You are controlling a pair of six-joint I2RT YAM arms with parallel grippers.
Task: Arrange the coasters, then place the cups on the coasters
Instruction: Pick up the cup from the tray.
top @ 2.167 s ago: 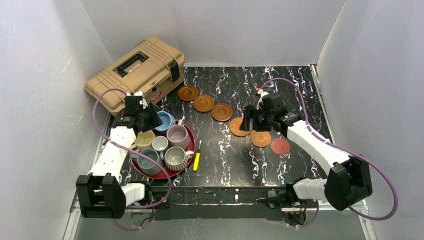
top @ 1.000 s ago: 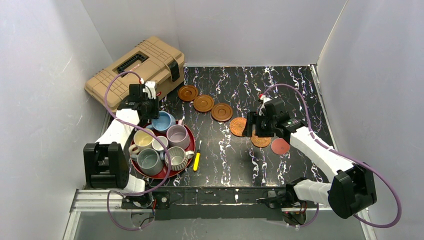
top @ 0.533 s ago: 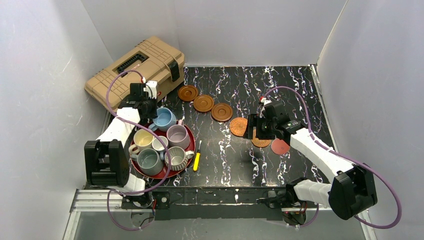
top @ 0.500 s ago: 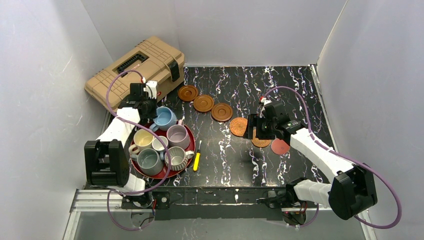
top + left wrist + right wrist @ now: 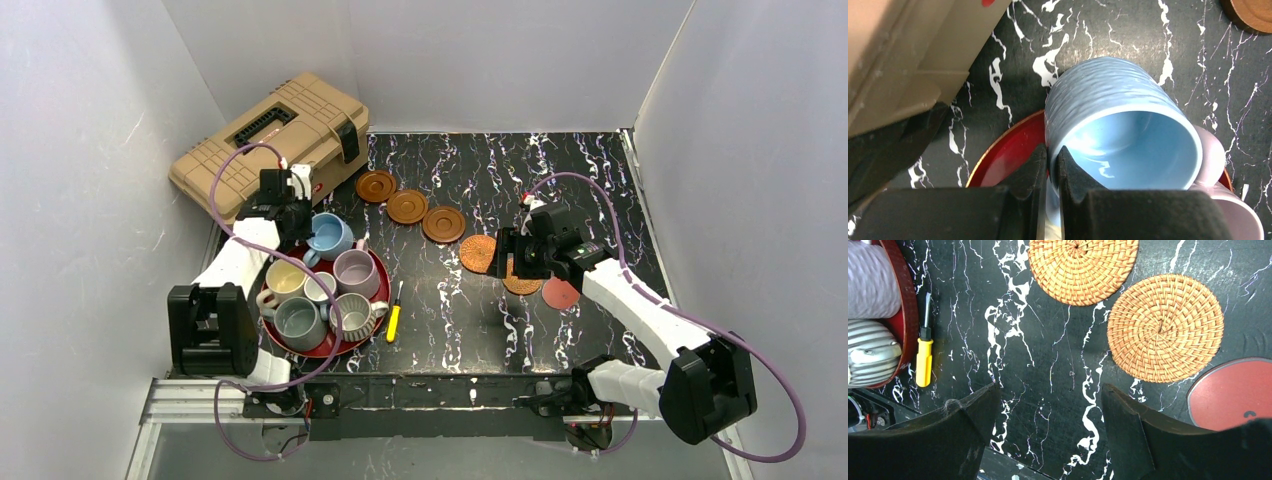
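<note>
Blue cup [image 5: 1118, 115] tilted, mouth toward claw [image 5: 1053, 156]

Overhead camera surveys the table [image 5: 560, 170]; both close wrist cameras face down, sharing the red tray [image 5: 1003, 150].

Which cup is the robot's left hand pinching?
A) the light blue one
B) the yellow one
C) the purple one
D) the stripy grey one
A: in the left wrist view, the left gripper is shut on the rim of the light blue cup, with one finger inside the cup and one outside.
</note>
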